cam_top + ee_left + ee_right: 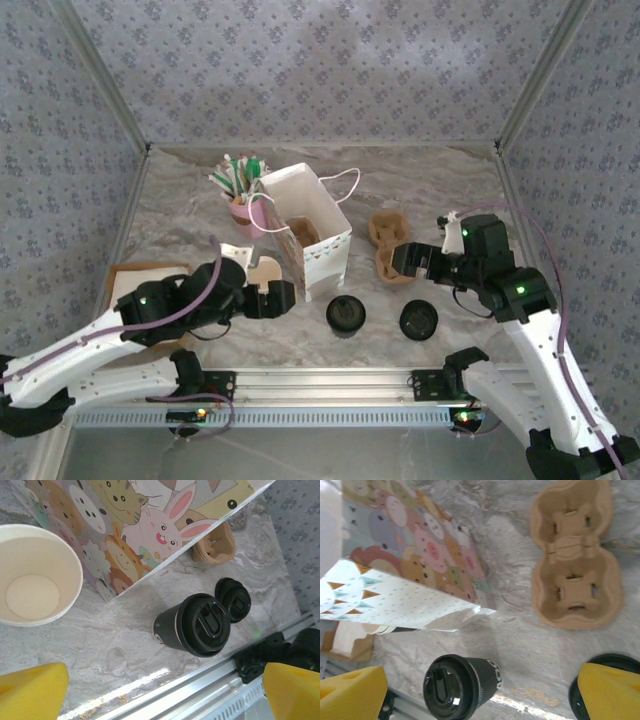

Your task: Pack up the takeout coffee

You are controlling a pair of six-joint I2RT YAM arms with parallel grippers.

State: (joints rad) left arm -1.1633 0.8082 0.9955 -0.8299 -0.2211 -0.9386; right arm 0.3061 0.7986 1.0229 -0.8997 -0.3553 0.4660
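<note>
Nearest, just beyond the metal rail [330,380] at the front edge of the desk [430,190], a lidded black cup [345,315] stands upright. A loose black lid [418,320] lies flat to its right, apart from it. The left end effector [280,298] hangs high to the left of that cup, its yellow fingers [32,692] spread wide with nothing between them. Just beside it stands the open paper cup [36,575], upright and empty, cream-white inside, close to the cartoon-printed side of the paper bag [312,235]. The right end effector [398,262] also gapes wide and empty, by the near end of the brown cup carrier [575,555], which lies flat to the right of the bag. Farthest back, behind the bag's left corner, a pink cup [240,210] holds straws and sticks.
</note>
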